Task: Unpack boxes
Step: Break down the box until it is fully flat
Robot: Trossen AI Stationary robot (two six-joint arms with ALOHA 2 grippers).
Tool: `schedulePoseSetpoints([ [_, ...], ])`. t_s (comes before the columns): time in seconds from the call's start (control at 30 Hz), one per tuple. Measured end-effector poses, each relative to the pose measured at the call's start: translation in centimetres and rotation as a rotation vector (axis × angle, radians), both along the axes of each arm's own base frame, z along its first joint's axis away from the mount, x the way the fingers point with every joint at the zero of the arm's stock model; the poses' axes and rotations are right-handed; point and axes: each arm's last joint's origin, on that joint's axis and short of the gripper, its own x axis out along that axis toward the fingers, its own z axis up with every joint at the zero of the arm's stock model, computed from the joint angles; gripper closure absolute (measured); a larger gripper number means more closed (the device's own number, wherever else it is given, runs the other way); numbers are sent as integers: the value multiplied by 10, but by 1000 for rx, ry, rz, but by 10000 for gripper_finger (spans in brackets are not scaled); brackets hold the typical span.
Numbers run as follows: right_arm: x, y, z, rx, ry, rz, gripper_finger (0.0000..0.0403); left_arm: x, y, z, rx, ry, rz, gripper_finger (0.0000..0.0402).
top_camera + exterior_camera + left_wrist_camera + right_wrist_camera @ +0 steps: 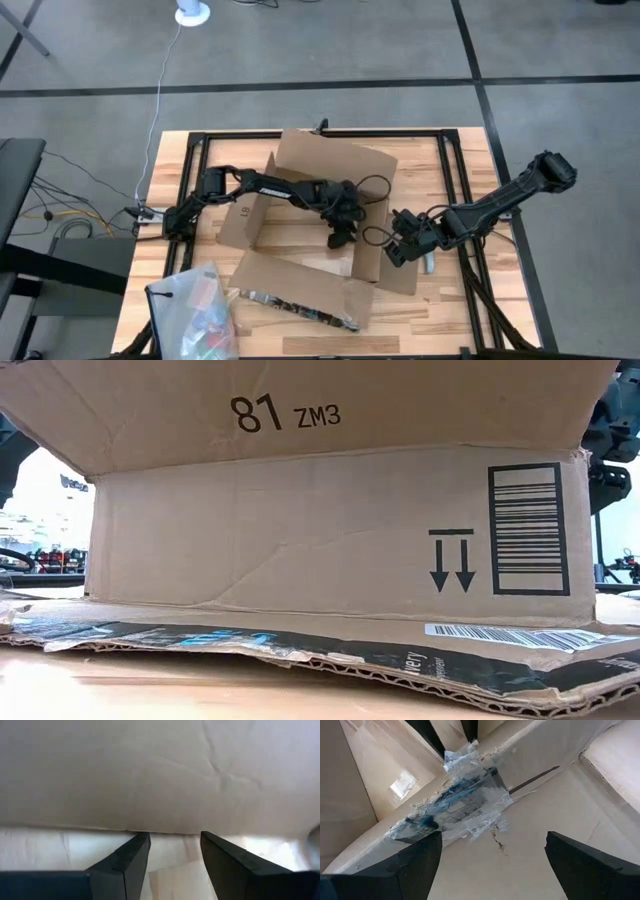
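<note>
Cardboard box point(320, 520) printed "81 ZM3", barcode, two down arrows

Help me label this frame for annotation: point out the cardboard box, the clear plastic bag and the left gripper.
cardboard box point(300, 225): high view, on its bare inside floor.
clear plastic bag point(190, 305): high view, on its middle, at the table's near-left corner.
left gripper point(335, 240): high view, between its fingertips, inside the box.

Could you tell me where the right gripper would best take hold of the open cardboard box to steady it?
Probably the upright side wall of the cardboard box nearest the right gripper, pinched over its top edge from above and outside. That thin wall fits between the open jaws, and the left gripper already occupies the inside.
</note>
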Motion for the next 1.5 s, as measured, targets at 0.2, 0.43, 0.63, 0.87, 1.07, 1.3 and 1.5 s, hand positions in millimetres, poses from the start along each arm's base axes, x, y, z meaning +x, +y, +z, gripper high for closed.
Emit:
schedulePoseSetpoints([
  [0.2,0,0,0,-6,3,10,70,-2,-3,-2,246,-27,-110,234],
  [0.43,-1,0,-1,-12,15,14,70,7,-9,-14,322,-102,-124,234],
  [0.63,-1,0,0,-15,17,21,70,16,-21,-35,273,-125,-50,234],
  [0.87,-1,0,0,-12,21,26,70,13,-9,-19,242,-112,17,234],
  [1.07,-2,1,-1,5,27,32,70,-7,18,-3,297,22,-16,234],
  [1.3,-2,1,-1,11,29,36,70,-19,28,1,344,108,-80,234],
  [1.5,-2,1,-1,11,30,38,70,-24,24,-12,342,62,-68,234],
])
